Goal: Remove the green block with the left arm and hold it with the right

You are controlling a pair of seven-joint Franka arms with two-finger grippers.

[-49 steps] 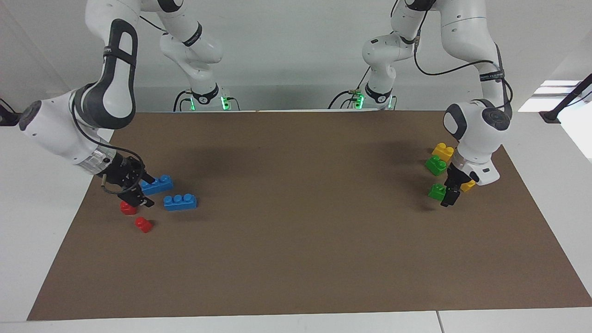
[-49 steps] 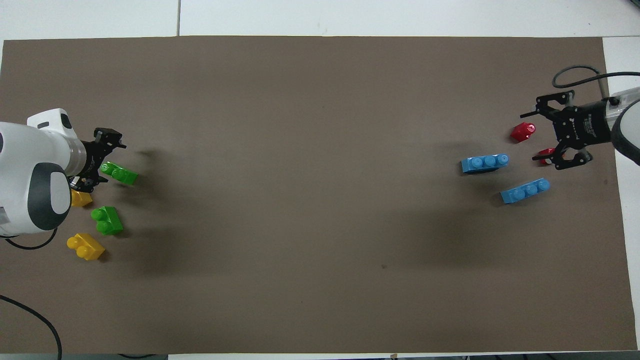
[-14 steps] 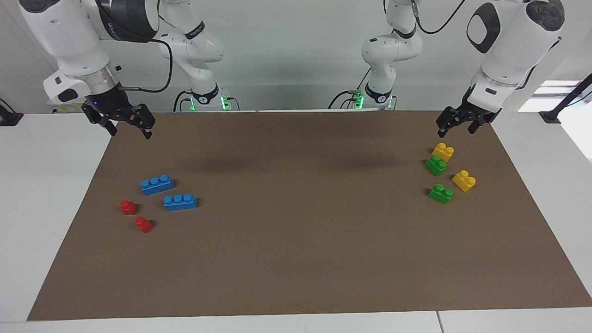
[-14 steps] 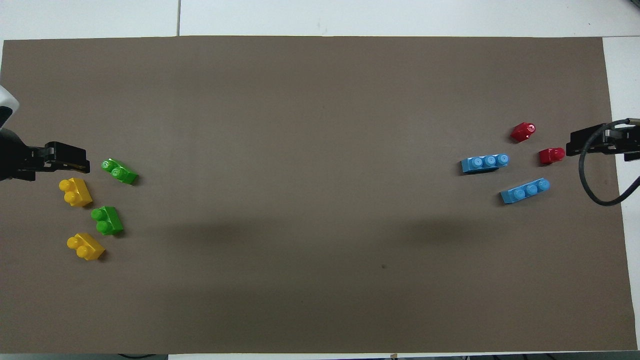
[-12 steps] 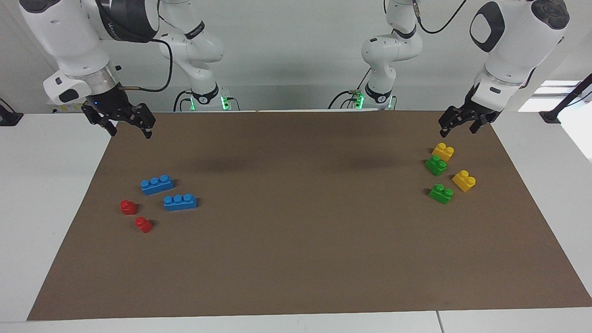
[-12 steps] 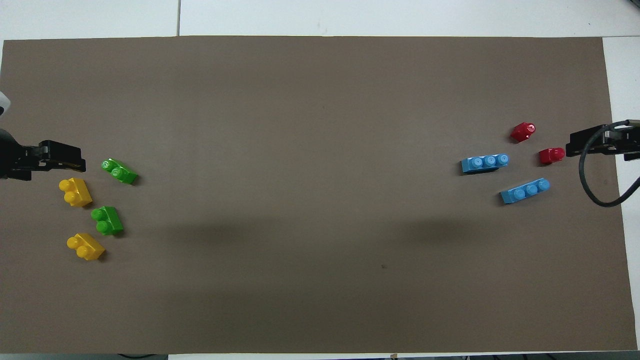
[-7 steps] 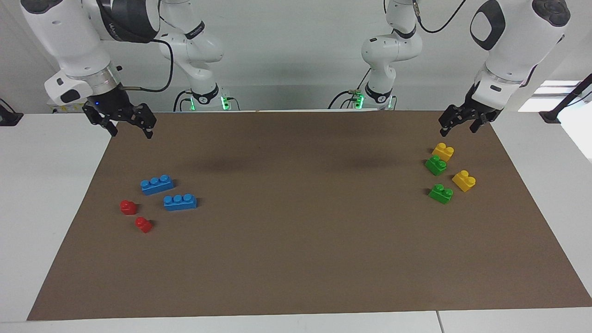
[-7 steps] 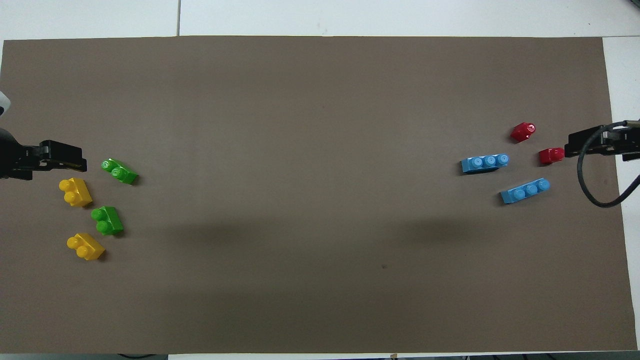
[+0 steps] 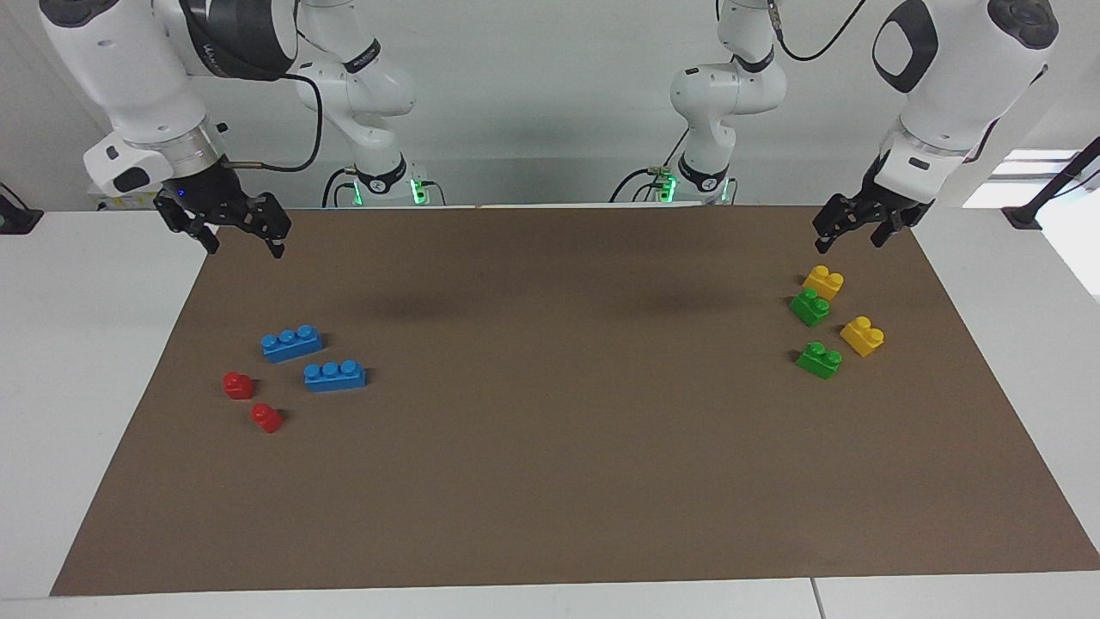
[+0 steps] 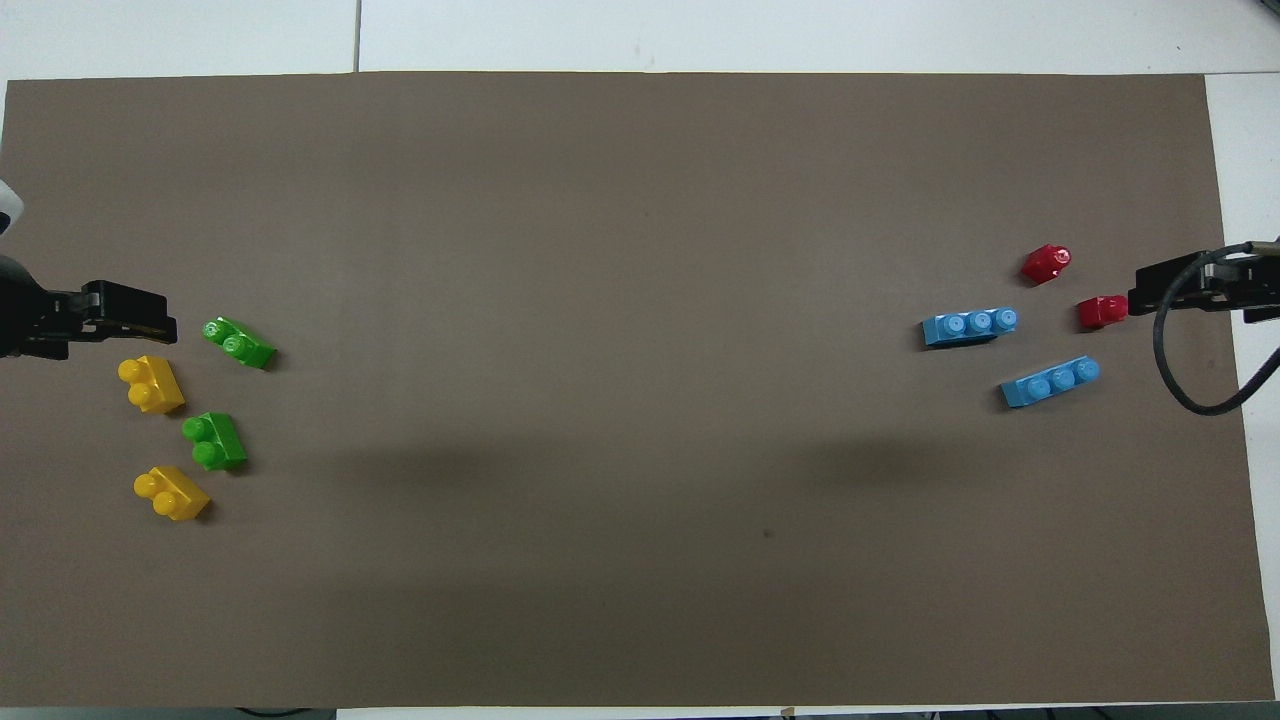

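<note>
Two green blocks lie on the brown mat [image 9: 550, 447] at the left arm's end, apart from each other: one [image 9: 810, 307] nearer to the robots, one [image 9: 819, 360] farther. In the overhead view they are the nearer one [image 10: 213, 441] and the farther one [image 10: 238, 343]. My left gripper [image 9: 849, 234] is open and empty, raised over the mat's left end, above that cluster; it also shows in the overhead view [image 10: 140, 322]. My right gripper [image 9: 242, 239] is open and empty, raised at the right arm's end, and shows in the overhead view [image 10: 1165, 285].
Two yellow bricks [image 9: 823, 281] [image 9: 862, 336] lie beside the green ones. At the right arm's end lie two blue bricks [image 9: 292, 342] [image 9: 334, 376] and two small red pieces [image 9: 238, 384] [image 9: 267, 418].
Both grippers have risen from where they were 3.5 s ago, the left down among the bricks and the right well above them, and now hang high and empty. Over the last second they have hardly moved. No brick has moved.
</note>
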